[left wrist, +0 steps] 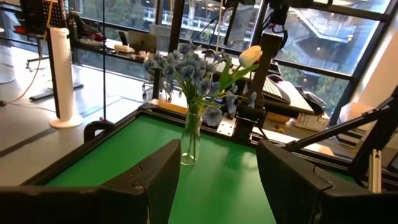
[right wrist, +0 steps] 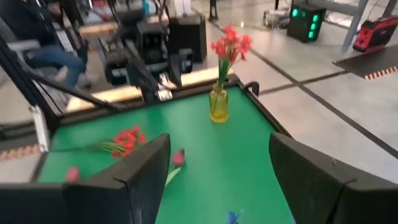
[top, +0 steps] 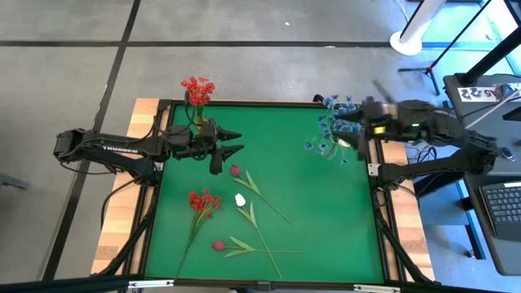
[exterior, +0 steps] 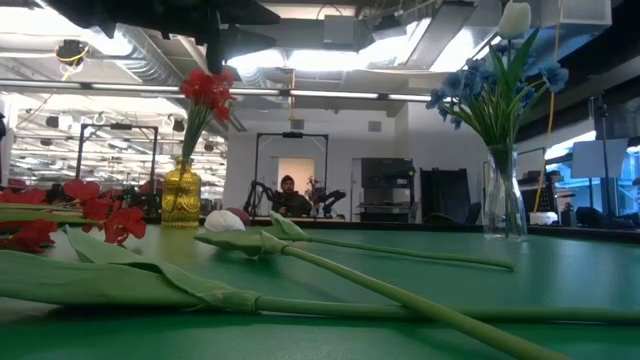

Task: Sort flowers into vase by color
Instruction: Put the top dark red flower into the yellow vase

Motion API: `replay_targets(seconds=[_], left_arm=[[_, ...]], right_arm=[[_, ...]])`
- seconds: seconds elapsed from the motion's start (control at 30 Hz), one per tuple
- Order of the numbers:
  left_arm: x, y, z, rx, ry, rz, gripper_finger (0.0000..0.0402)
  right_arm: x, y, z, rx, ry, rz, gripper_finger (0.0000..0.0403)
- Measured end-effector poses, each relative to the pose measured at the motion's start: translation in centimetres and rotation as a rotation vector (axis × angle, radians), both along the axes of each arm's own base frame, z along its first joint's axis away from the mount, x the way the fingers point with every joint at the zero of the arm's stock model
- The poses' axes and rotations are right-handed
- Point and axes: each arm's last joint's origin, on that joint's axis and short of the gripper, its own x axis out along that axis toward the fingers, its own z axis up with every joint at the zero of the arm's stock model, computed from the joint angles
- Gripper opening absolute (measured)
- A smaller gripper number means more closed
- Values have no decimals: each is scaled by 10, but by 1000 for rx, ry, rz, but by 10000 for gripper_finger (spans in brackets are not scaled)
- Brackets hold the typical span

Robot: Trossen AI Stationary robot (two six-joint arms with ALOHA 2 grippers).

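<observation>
Nearest the table's front edge lie the loose flowers: a dark red-pink bud (top: 218, 245) on a leafy stem, a red cluster (top: 203, 200) with its stalk trailing toward the front left, a white tulip bud (top: 240, 199) whose stem runs toward the front, and a second dark red-pink bud (top: 235, 171) whose stem slants right across the green mat (top: 342, 228). Just beyond that last bud the left gripper (top: 234, 142) hangs over the mat with its fingers spread and nothing between them. Behind it, at the far left corner, a yellow vase (exterior: 181, 198) holds red flowers (exterior: 208, 92). At the far right a clear glass vase (exterior: 504, 192) holds blue flowers (exterior: 495, 80), with a white tulip (left wrist: 250, 55) among them, and the right gripper (top: 348, 120) hovers above that bouquet, also parted and empty. The main risk, as I judge it, is at the tall glass vase: it looks narrow and top-heavy, so an arm brushing the blooms could tip it. On the mat, the crossing stems and leaves lie close enough that a pinch on one stalk might drag a neighbour along, or bring the wrong colour to a vase.
</observation>
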Motion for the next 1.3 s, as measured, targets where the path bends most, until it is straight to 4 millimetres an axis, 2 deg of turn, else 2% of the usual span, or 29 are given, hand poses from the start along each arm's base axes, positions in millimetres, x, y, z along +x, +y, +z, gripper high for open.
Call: replay_targets(seconds=[0.17, 0.33, 0.5, 0.63, 0.8, 1.0, 1.07, 1.23, 1.3], left_arm=[[0, 0, -2, -8, 20, 0, 206], [-1, 0, -6, -15, 61, 8, 206], [-1, 1, -8, -17, 82, 26, 206], [-1, 1, -8, -17, 83, 26, 206], [-1, -1, -9, -36, 83, 21, 206], [-4, -6, -13, -40, 147, -4, 206], [-10, -7, -5, -40, 147, -4, 206], [-27, -10, 31, -32, 104, -11, 206], [-33, -13, 37, -23, 102, -28, 206]], right_arm=[[48, 4, -17, -41, 102, -10, 270], [84, 31, -32, -134, 147, -24, 270], [95, 60, -41, -157, 154, -41, 270], [108, 81, -56, -135, 196, -36, 270], [134, 103, -87, -115, 283, -17, 270], [167, 115, -131, -59, 397, -22, 270], [175, 119, -145, -49, 435, -18, 270], [199, 120, -175, 4, 465, -23, 270], [208, 120, -188, 19, 471, -23, 270]])
